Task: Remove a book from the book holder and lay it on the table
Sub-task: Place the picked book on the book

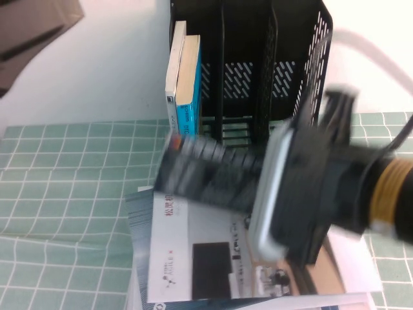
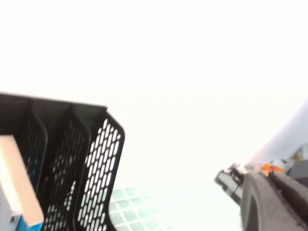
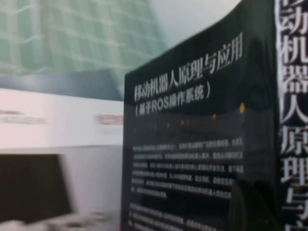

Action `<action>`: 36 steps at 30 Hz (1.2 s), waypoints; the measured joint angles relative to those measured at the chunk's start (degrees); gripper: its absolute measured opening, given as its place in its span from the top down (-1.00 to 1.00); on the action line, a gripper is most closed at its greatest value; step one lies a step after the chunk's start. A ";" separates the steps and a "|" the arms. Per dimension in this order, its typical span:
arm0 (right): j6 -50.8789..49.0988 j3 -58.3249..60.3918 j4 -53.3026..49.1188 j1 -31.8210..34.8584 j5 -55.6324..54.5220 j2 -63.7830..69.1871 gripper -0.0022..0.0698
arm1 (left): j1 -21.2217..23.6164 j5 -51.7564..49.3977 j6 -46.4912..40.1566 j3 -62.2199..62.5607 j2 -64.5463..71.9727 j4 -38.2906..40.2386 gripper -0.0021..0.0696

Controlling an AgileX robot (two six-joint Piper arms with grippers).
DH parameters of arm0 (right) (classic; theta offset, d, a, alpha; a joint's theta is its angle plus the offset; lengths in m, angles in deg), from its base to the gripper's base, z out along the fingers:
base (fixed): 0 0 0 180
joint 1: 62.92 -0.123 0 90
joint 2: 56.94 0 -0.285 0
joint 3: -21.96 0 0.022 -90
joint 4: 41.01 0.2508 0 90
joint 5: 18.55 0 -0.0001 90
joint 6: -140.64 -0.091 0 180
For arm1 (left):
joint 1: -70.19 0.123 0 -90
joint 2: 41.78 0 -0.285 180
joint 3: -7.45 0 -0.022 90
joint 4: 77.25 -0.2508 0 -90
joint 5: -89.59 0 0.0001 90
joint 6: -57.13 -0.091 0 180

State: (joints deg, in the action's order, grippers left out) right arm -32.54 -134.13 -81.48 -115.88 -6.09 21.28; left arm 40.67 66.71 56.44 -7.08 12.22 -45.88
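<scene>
Nearest the lens: right claw, clenched on the book, reaching in from the right. Book clear of the book holder, carried tilted above the brochures that lie on the bench in front of the holder. Black cover with white title fills the right wrist view. 2 other books upright in the holder's left compartment; the other 2 compartments look vacant. Left claw partly in the high view, near the holder's left side; state cannot be told.

Step in hand, by judgement: lowering and laying flat.
- Roll wrist until cover faces down before descent.
- Aim for bare cloth left of the brochures if reach allows; otherwise expect landing on paper and some sliding.
- Descend slowly; release only once the cover rests fully.
- Withdraw sideways, away from the holder.
</scene>
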 joint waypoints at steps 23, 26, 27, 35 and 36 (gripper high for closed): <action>0.16 10.60 -12.57 -10.41 -5.12 12.79 0.57 | 0.00 -6.57 0.00 0.04 -1.18 0.37 0.95; -1.27 9.77 -13.56 -10.41 -3.52 12.94 0.57 | 0.00 -6.57 0.00 0.04 -1.18 0.37 0.95; -2.46 9.51 -13.81 -10.30 -3.39 13.05 0.57 | 0.00 -6.57 0.00 0.04 -1.18 0.37 0.95; -15.73 9.29 -15.80 -5.99 -7.07 13.39 0.49 | 0.00 -8.16 0.00 0.04 -1.18 0.37 0.95; -17.91 9.29 -15.80 -5.83 -7.05 13.39 0.39 | 0.00 -8.62 0.00 0.04 -1.18 0.37 0.95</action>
State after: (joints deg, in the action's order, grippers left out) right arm -50.45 -124.85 -97.28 -121.71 -13.14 34.67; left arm 40.67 58.09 56.44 -7.04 11.04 -45.51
